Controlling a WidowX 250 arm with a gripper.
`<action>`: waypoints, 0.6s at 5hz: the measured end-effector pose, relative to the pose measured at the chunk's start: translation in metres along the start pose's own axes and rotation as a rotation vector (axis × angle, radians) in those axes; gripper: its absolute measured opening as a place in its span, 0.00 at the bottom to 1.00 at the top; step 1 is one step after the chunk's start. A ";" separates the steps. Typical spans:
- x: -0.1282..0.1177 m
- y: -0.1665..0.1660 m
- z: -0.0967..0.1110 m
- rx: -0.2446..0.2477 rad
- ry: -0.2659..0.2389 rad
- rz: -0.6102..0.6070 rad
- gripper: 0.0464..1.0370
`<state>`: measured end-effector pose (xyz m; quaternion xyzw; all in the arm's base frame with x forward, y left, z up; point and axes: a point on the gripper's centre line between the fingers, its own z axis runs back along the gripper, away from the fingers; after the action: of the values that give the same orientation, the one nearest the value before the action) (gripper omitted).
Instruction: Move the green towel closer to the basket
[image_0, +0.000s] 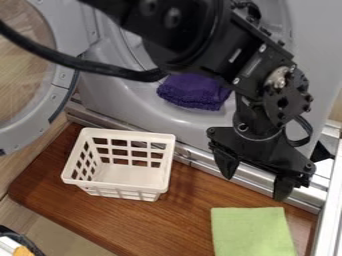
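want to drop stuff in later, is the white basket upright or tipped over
Upright: the white basket sits on its base on the brown wooden board, its open rim facing up.

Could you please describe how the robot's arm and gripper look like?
The arm is black, with rounded and blocky segments, silvery screws, a small pale mark and a thick black cable. The black gripper has a wide body and two tapering fingers.

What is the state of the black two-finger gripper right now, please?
Black two-finger gripper: open, fingers apart, nothing held between them; the flat light green cloth towel lies on the brown wooden board.
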<state>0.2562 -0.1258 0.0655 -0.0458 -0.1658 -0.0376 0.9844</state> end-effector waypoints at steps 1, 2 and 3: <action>-0.004 0.000 -0.006 0.006 0.026 0.003 0.96; -0.022 0.000 -0.047 0.015 0.153 -0.010 0.96; -0.026 0.001 -0.075 0.028 0.191 0.001 0.96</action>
<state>0.2557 -0.1314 -0.0133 -0.0283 -0.0714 -0.0389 0.9963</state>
